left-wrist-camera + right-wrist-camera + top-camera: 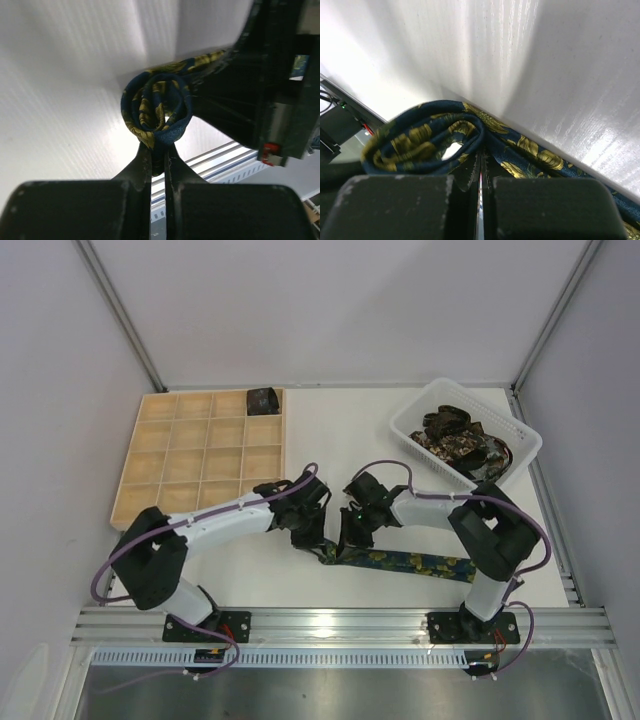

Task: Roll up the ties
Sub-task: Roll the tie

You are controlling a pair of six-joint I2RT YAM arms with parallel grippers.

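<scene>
A navy tie (410, 562) with yellow-green flowers lies flat along the near part of the table, its left end coiled into a small roll (157, 110). My left gripper (308, 538) is shut on that roll, fabric pinched between its fingertips (159, 150). My right gripper (347, 538) stands right beside it, shut on the same tie (430, 140) where the coil meets the flat tail (481, 159). The black body of the right gripper (260, 90) fills the right of the left wrist view. Several more ties (455, 440) lie in the basket.
A white slotted basket (416, 402) stands at the back right. A pale wooden grid tray (128, 458) sits at the back left, with a dark rolled tie (263, 400) in its far right cell. An aluminium rail (340, 625) runs along the table's near edge.
</scene>
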